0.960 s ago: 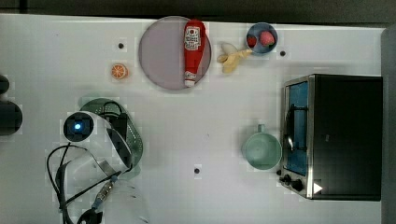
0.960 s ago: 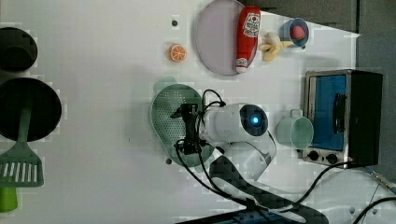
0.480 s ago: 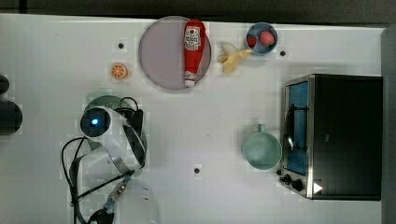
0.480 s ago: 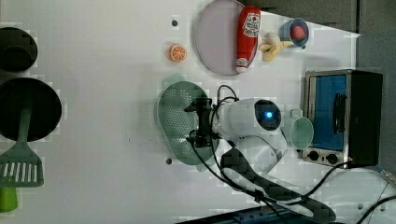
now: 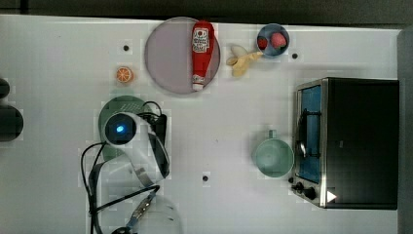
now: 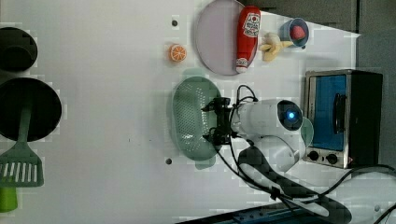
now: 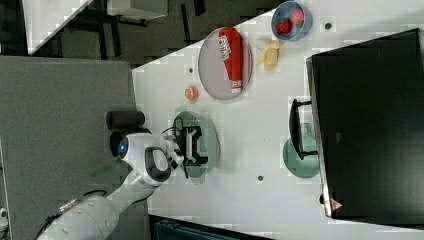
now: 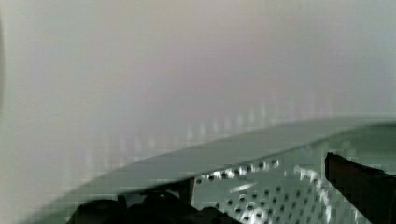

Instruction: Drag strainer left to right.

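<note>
Left view, frame center: gripper [image 6: 219, 122] wide open over strainer [image 6: 189, 121] rim. Holding nothing, cup [image 5: 272, 157] well apart.

White table [image 5: 63, 44] w/ a few small dark holes in it. In the top view: strainer [image 5: 122, 105] sits left-center, orange slice [image 5: 124, 74] just above it, grey plate [image 5: 168, 53] top-middle, banana [image 5: 242, 61] beside a small blue bowl [image 5: 272, 40], mint cup [image 5: 272, 156] right next to the toaster oven [image 5: 358, 141] on the right. Dark round things [image 5: 9, 122] at the far left edge.
</note>
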`<action>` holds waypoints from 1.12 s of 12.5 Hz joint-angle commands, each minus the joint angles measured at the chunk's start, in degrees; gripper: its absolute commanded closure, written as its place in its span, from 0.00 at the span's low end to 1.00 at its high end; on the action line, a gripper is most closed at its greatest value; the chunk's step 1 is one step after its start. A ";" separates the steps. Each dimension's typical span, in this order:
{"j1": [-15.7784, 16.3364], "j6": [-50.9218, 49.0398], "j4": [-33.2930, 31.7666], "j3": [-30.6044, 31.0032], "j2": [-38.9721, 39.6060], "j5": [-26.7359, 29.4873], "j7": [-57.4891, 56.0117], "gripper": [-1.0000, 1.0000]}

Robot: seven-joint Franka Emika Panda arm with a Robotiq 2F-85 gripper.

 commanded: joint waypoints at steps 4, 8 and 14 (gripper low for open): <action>-2.65 -0.28 -4.02 -6.18 -4.20 -0.25 -9.52 0.00; -3.38 0.02 -4.79 -10.76 -4.56 -0.25 -17.54 0.00; -3.84 0.46 -4.84 -17.54 -4.57 -0.25 -22.85 0.00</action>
